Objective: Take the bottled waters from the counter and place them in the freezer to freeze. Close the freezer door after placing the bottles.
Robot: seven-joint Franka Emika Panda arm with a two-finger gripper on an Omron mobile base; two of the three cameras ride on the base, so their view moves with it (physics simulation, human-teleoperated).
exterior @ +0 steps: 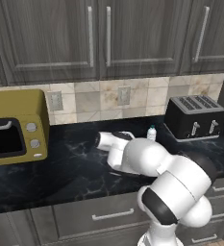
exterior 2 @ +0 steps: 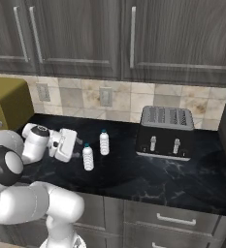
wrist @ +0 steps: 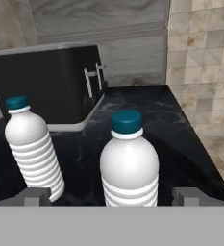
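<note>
1. My tool (wrist: 111,196) stands wide open — one finger tip (wrist: 36,196) low on each side.
2. Nearer bottle (wrist: 129,166) sits upright between them, teal cap up.
3. Second bottle (wrist: 34,149) stands left, apart.
4. Black toaster (wrist: 46,86) behind — on the dark marbled counter (wrist: 180,139).

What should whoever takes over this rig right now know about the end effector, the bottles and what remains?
End effector: open, empty, level with the near bottle, which sits between its fingertips in the hand view.
Far bottle: upright on the counter, between near bottle and toaster.
Done: nothing placed yet.
Left: grasp each bottle, carry both to the freezer, shut its door.
</note>
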